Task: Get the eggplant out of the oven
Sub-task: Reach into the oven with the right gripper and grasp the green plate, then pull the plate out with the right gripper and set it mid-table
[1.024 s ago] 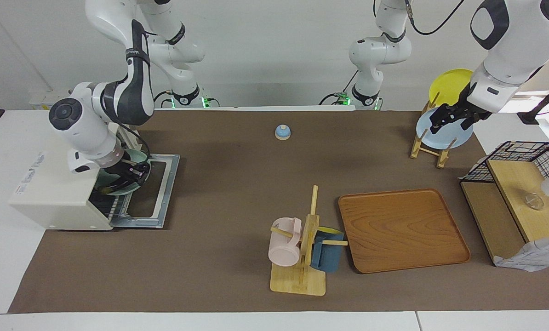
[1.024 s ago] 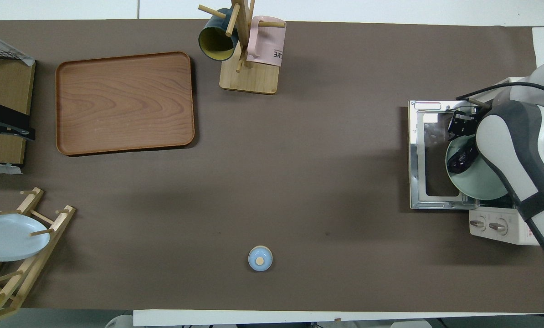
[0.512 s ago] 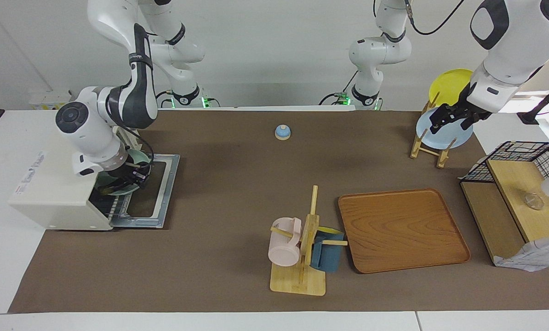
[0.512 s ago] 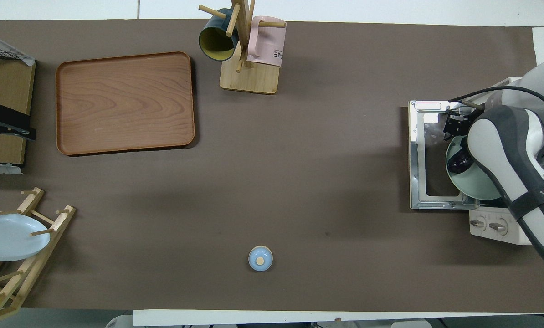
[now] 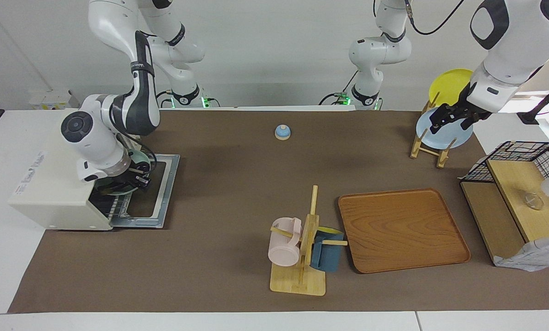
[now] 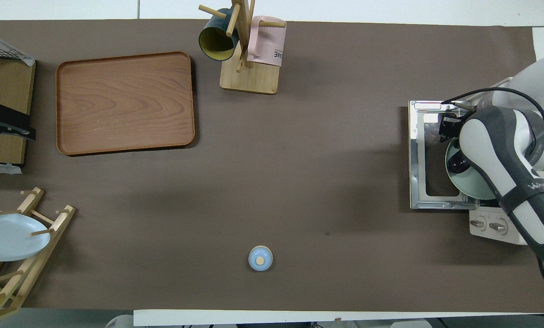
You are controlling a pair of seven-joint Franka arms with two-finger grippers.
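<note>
The cream-white oven point(image 5: 54, 193) stands at the right arm's end of the table, its door point(image 5: 157, 193) folded down flat. A mint green plate point(image 6: 470, 189) sits at the oven's mouth. The dark eggplant point(image 6: 456, 163) lies on the plate, partly hidden by my right arm. My right gripper point(image 5: 139, 180) hangs low over the plate's edge and the open door; it also shows in the overhead view point(image 6: 449, 127). I cannot tell whether it touches the eggplant. My left gripper point(image 5: 449, 117) waits raised by the plate rack.
A wooden plate rack point(image 5: 428, 147) holds a light blue plate and a yellow plate. A wooden tray point(image 5: 401, 230), a mug tree point(image 5: 302, 248) with a pink and a blue mug, a small blue bell point(image 5: 282, 132) and a wooden shelf with a wire basket point(image 5: 518, 202) stand on the brown mat.
My right gripper has moved down a little at the oven's mouth. The plate and eggplant have stayed put. The left arm has not moved.
</note>
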